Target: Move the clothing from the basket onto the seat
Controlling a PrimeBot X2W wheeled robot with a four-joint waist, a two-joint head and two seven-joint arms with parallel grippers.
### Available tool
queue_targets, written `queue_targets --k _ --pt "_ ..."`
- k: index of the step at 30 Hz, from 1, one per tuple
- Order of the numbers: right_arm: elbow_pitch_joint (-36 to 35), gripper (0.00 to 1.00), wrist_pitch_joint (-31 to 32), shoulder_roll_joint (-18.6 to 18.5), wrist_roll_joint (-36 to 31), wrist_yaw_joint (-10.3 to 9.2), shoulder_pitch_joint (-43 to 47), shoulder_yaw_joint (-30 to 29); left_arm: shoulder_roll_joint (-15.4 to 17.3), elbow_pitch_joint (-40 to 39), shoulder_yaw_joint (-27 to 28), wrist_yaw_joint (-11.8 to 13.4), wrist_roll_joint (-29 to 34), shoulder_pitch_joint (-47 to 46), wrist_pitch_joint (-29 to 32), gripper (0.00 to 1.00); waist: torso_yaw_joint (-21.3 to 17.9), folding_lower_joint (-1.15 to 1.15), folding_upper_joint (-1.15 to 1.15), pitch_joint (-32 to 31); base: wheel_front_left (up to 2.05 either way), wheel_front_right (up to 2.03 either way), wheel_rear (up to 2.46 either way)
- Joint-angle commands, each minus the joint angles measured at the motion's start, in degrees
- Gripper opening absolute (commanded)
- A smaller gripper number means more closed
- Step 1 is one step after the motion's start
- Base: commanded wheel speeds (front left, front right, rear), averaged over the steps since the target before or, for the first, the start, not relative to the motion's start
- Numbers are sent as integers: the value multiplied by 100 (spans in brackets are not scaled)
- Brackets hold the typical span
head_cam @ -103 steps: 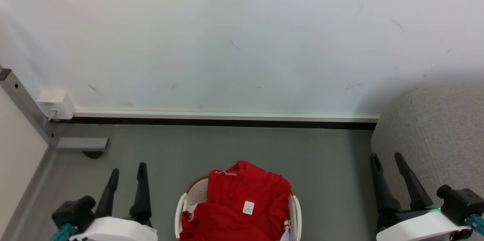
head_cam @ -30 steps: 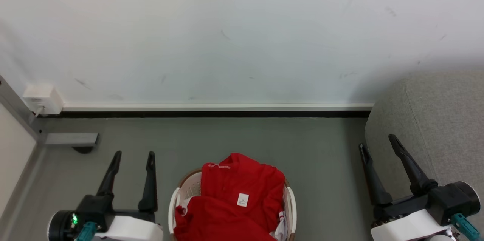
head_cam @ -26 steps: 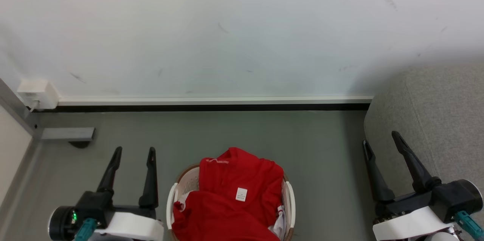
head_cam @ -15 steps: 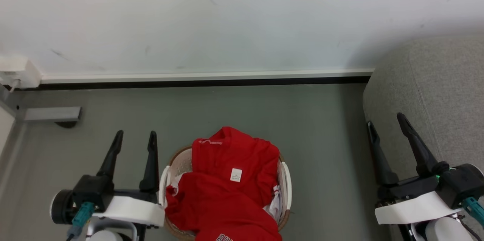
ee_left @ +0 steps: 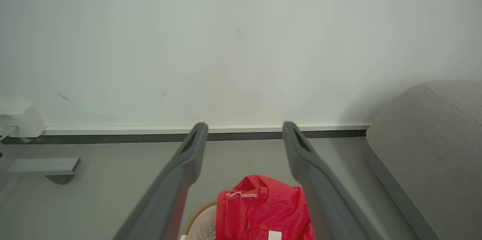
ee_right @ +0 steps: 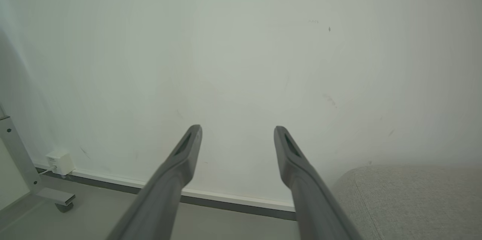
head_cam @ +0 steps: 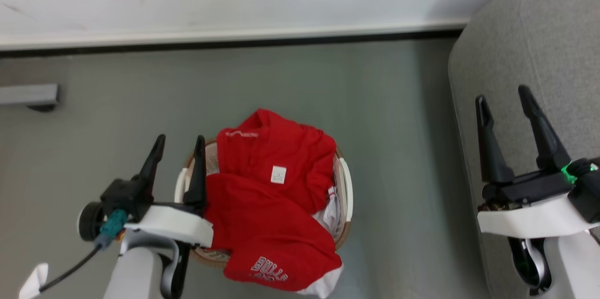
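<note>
Red clothing [head_cam: 276, 196] with a white label and a Bulls print is heaped in the cream basket [head_cam: 346, 182] on the floor, spilling over its near rim. In the left wrist view the clothing [ee_left: 263, 210] lies below and between the fingers. My left gripper [head_cam: 180, 138] hangs open at the basket's left rim, holding nothing; its own view shows the left gripper [ee_left: 244, 126] spread wide. My right gripper [head_cam: 502, 92] stands open over the edge of the grey seat [head_cam: 539, 46], empty. The wrist view has the right gripper [ee_right: 237, 130] facing the wall, with the seat [ee_right: 406, 198] at lower right.
A white wall with a white and black skirting [head_cam: 225, 39] closes the far side. A grey metal foot [head_cam: 28, 95] of a frame stands on the floor at far left. Grey floor [head_cam: 393, 149] lies between basket and seat. A white wall box [ee_left: 19, 119] sits low on the wall.
The head camera has tilted downward, so the basket and seat sit higher in view and the Bulls print shows. Both grippers stay open; the left one now overlaps the basket's left rim.
</note>
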Motion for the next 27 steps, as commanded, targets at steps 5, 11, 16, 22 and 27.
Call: queue_targets --k 5,11,16,22,27 --pt "-131 100 5 -14 0 -12 -274 -68 24 354 -28 -60 -57 -405 -3 100 -191 -1 0 588 0 0 0" --pt "-274 100 5 26 -9 -12 -493 -132 79 969 -82 -130 24 -875 -2 100 -328 -1 0 1057 0 0 0" --pt "-358 100 5 87 0 -12 -622 -158 148 1809 -255 -234 59 -1326 -2 100 -457 -1 0 1384 0 0 0" --pt "-480 100 5 180 57 -12 -784 -172 251 2895 -531 -308 96 -1972 106 100 -690 -1 0 1791 0 0 0" --pt "-567 100 5 271 91 -12 -903 -195 374 3694 -758 -349 112 -2518 381 100 -888 -1 0 2120 0 0 0"
